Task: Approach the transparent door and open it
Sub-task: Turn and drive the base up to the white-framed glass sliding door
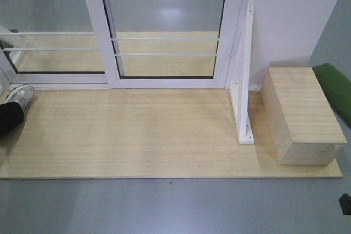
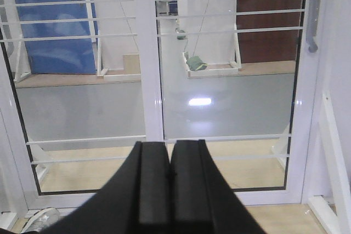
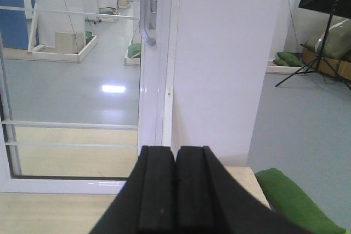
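Observation:
The transparent door (image 1: 164, 26) is a tall glass panel in a white frame with thin white horizontal bars, standing shut at the far side of a wooden platform. Its curved silver-grey handle shows at the upper right of the left wrist view (image 2: 313, 12) and at the top of the right wrist view (image 3: 147, 9). My left gripper (image 2: 169, 149) is shut and empty, pointing at the door's left stile from a distance. My right gripper (image 3: 175, 152) is shut and empty, pointing at the door's right stile below the handle. Neither touches the door.
A glass panel (image 1: 49, 26) adjoins on the left. A white bracket (image 1: 244, 80) stands by the white wall (image 1: 290, 15). A wooden box (image 1: 301, 116) and green cushion (image 1: 335, 89) lie right. A person's shoe (image 1: 19, 98) is at left.

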Robot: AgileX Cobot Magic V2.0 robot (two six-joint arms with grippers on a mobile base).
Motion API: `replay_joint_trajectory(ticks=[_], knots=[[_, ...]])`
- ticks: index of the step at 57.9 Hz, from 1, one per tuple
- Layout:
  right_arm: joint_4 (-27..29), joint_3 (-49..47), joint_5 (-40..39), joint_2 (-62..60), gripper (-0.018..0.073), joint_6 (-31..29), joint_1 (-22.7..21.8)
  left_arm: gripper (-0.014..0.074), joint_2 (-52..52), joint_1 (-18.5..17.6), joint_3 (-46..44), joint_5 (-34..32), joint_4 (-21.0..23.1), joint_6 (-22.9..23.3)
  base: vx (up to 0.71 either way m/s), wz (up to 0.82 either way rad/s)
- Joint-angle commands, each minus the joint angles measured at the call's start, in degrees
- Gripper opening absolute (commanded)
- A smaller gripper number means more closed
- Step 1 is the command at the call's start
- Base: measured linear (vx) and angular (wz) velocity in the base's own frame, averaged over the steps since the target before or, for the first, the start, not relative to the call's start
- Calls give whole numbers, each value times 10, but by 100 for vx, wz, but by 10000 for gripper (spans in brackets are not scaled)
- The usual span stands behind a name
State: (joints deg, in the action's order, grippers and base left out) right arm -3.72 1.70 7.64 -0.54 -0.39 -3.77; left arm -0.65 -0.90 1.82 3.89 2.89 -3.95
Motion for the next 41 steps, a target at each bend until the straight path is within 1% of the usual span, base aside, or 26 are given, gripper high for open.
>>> replay_joint_trajectory(ticks=[1,21,41], knots=[[-3,2,-49,-7,-6,0,-3,-6,-3,-2,8,-45,4,4,54,12],[-3,2,-49,-7,-6,0,-3,-6,-3,-2,8,-45,4,4,51,8],[-3,2,-49,-7,-6,0,-3,-6,-3,-2,8,-45,4,4,45,-5]])
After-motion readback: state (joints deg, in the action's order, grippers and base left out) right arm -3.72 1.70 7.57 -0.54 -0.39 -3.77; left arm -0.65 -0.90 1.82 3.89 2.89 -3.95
